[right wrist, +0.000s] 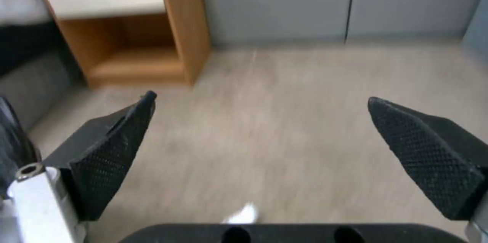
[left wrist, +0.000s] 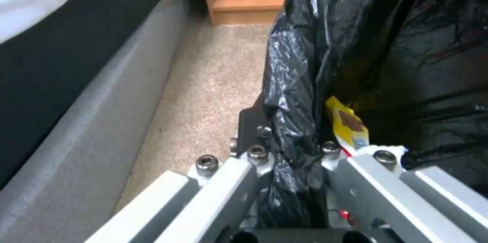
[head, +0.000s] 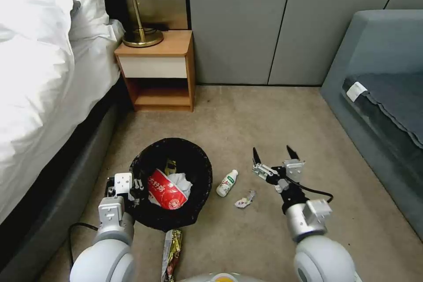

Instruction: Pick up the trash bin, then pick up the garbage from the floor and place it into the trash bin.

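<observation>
Down by the bed, the left gripper [left wrist: 292,159] is clamped on the bag-lined rim of the trash bin [head: 200,163] (wrappers already inside); the right gripper [head: 273,155] hangs spread wide above the carpet, near the small bottle [head: 227,183] and a crumpled scrap [head: 245,199]

Head view: from high up, looking forward and down at the carpet floor [head: 246,110], with the bed [head: 39,75] at left, the nightstand [head: 158,68] ahead, both arms low in front. Left wrist view: very near, looking along the left hand [left wrist: 292,167] closed on the black bag at the rim of the trash bin [left wrist: 305,83], toward the nightstand foot. Right wrist view: low over the carpet, looking between the spread fingers [right wrist: 109,155] of the right hand [right wrist: 262,147] toward the same nightstand and grey wall panels [right wrist: 315,3]. Shared by all three: nightstand and carpet.
</observation>
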You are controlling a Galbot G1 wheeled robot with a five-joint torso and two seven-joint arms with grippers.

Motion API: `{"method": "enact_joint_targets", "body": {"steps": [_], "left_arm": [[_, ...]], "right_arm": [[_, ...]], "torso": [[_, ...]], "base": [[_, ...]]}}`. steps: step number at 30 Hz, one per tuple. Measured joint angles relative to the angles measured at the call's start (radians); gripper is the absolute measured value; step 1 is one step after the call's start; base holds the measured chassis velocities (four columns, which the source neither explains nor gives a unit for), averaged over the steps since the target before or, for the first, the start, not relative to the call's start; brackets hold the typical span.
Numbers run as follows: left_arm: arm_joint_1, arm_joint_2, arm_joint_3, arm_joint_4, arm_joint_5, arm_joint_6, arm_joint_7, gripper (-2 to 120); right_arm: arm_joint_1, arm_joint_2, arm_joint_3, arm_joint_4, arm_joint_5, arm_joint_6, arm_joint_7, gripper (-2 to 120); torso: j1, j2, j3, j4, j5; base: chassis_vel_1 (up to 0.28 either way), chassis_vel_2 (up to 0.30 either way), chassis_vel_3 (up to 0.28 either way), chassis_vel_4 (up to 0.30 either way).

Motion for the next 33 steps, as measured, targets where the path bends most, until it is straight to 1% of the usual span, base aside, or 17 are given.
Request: {"method": "enact_joint_targets", "body": {"steps": [2, 3, 4, 6, 7, 8, 9, 10, 12, 14, 15, 16, 17, 20, 22, 23, 33], "left_arm": [[0.0, -0.001, 0.001, 0.0, 0.001, 0.0, 0.0, 0], [0.0, -0.003, 0.004, 0.0, 0.003, 0.0, 0.0, 0], [0.0, -0.004, 0.005, 0.001, 0.004, 0.0, 0.0, 0], [0.0, -0.005, 0.005, 0.002, 0.004, 0.0, 0.0, 0], [0.001, -0.006, 0.005, 0.004, 0.006, 0.0, -0.001, 0], [0.001, -0.007, 0.006, 0.005, 0.007, 0.0, -0.001, 0], [0.001, -0.007, 0.006, 0.005, 0.007, 0.0, -0.001, 0], [0.002, -0.008, 0.005, 0.005, 0.008, 0.0, -0.001, 0], [0.004, -0.009, 0.006, 0.007, 0.009, 0.0, -0.001, 0], [0.004, -0.009, 0.006, 0.007, 0.009, 0.0, -0.001, 0], [0.004, -0.012, 0.006, 0.009, 0.01, 0.0, -0.001, 0], [0.004, -0.013, 0.006, 0.01, 0.01, 0.0, -0.001, 0], [0.004, -0.013, 0.006, 0.01, 0.01, 0.0, -0.001, 0], [0.005, -0.014, 0.007, 0.012, 0.011, 0.0, -0.001, 0], [0.005, -0.014, 0.007, 0.012, 0.011, 0.0, -0.001, 0], [0.005, -0.014, 0.007, 0.012, 0.012, -0.001, -0.001, 0], [0.018, -0.015, 0.008, 0.011, 0.02, -0.006, -0.001, 0]], "right_arm": [[0.014, 0.0, -0.006, -0.025, 0.034, -0.025, 0.006, 100], [0.047, 0.0, -0.02, -0.092, 0.102, -0.077, 0.021, 100], [0.075, 0.002, -0.033, -0.159, 0.133, -0.106, 0.028, 100], [0.081, 0.002, -0.036, -0.173, 0.137, -0.109, 0.029, 100], [0.113, 0.006, -0.047, -0.253, 0.157, -0.124, 0.03, 100], [0.13, 0.009, -0.052, -0.294, 0.168, -0.133, 0.03, 100], [0.13, 0.009, -0.052, -0.294, 0.168, -0.133, 0.03, 100], [0.148, 0.013, -0.056, -0.333, 0.178, -0.143, 0.03, 100], [0.199, 0.029, -0.066, -0.465, 0.186, -0.159, 0.017, 100], [0.207, 0.031, -0.067, -0.482, 0.186, -0.163, 0.015, 100], [0.245, 0.049, -0.066, -0.563, 0.186, -0.18, 0.005, 100], [0.259, 0.057, -0.062, -0.59, 0.186, -0.185, 0.003, 100], [0.259, 0.057, -0.062, -0.59, 0.186, -0.185, 0.003, 100], [0.298, 0.081, -0.049, -0.671, 0.177, -0.188, -0.007, 100], [0.301, 0.083, -0.048, -0.677, 0.176, -0.188, -0.008, 100], [0.316, 0.094, -0.041, -0.71, 0.165, -0.175, -0.021, 100], [0.368, 0.138, -0.012, -0.806, 0.118, -0.119, -0.072, 100]], "torso": [[0.0, 0.0, 0.0, 0.0001, 0.0], [0.0, 0.0, 0.0, 0.0001, -0.0001], [0.0, 0.0, 0.0, 0.0, 0.0001], [0.0, 0.0, 0.0, 0.0, 0.0001], [0.0, 0.0, 0.0, 0.0001, 0.0001], [0.0, 0.0, 0.0, 0.0, 0.0001], [0.0, 0.0, 0.0, 0.0, 0.0001], [0.0, 0.0, 0.0, 0.0, 0.0], [0.0, 0.0, 0.0, 0.0, 0.0], [0.0, 0.0, 0.0, 0.0, 0.0001], [0.0, 0.0, 0.0, 0.0, 0.0], [0.0, 0.0, 0.0, 0.0, 0.0001], [0.0, 0.0, 0.0, 0.0, 0.0001], [0.0, 0.0, 0.0, -0.0001, 0.0], [0.0, 0.0, 0.0, -0.0001, 0.0], [0.0, 0.0, 0.0, 0.0, 0.0], [0.0, 0.0, 0.0, 0.0, -0.0001]], "base": [[0.0, 0.0, 0.0, 0.0], [0.0, 0.0, 0.0, 0.0], [0.0, 0.0, 0.0, 0.0], [0.0, 0.0, 0.0, 0.0], [0.0, 0.0, 0.0, 0.0], [0.0, 0.0, 0.0, 0.0], [0.0, 0.0, 0.0, 0.0], [0.0, 0.0, 0.0, 0.0], [0.0, 0.0, 0.0, 0.0], [0.0, 0.0, 0.0, 0.0], [0.0, 0.0, 0.0, 0.0], [0.0, 0.0, 0.0, 0.0], [0.0, 0.0, 0.0, 0.0], [0.0, 0.0, 0.0, 0.0], [0.0, 0.0, 0.0, 0.0], [0.0, 0.0, 0.0, 0.0], [0.0, 0.0, 0.0, 0.0]]}}
